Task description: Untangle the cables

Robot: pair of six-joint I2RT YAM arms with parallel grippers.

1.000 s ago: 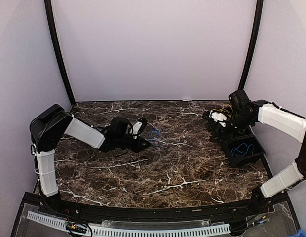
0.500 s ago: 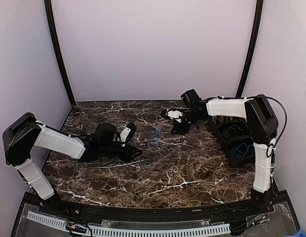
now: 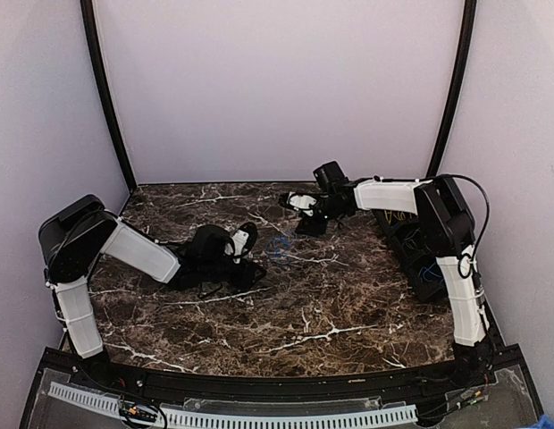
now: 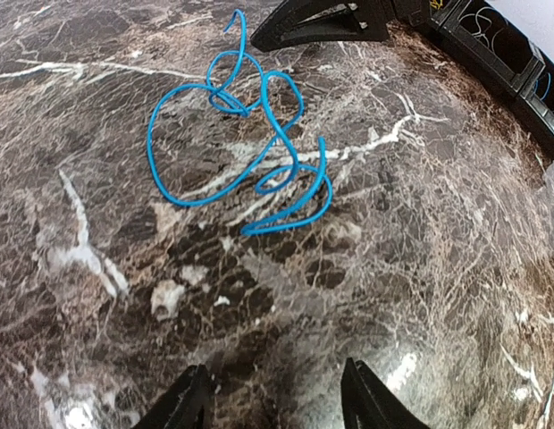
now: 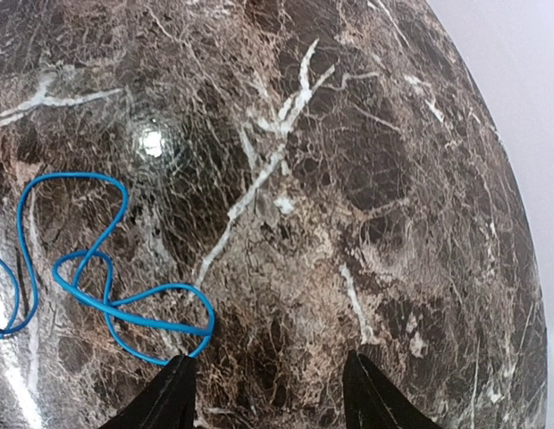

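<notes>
Your left tool point(image 4: 272, 398) and right tool point(image 5: 270, 393) sit released and empty, flanking the blue cable point(image 4: 259, 161) on the tabletop point(image 4: 420, 268).

The worktop point(image 3: 304, 313) is dark brown marble, mottled with lighter tan patches and crossed by thin white veins. The loose cable point(image 4: 250, 152) on it is bright blue, one plain colour along its whole length. The tray point(image 4: 500, 67) at the right is black, and it holds blue wires point(image 4: 481, 20) and yellow wires point(image 3: 398, 219). The left arm point(image 3: 138, 250) and the right arm point(image 3: 389, 194) have white shells with black joints. The left gripper point(image 4: 277, 402) and the right gripper point(image 5: 268, 393) have black jaws. The walls point(image 3: 277, 89) are a pale lilac-white, with black posts point(image 3: 103, 89) at the back corners.
</notes>
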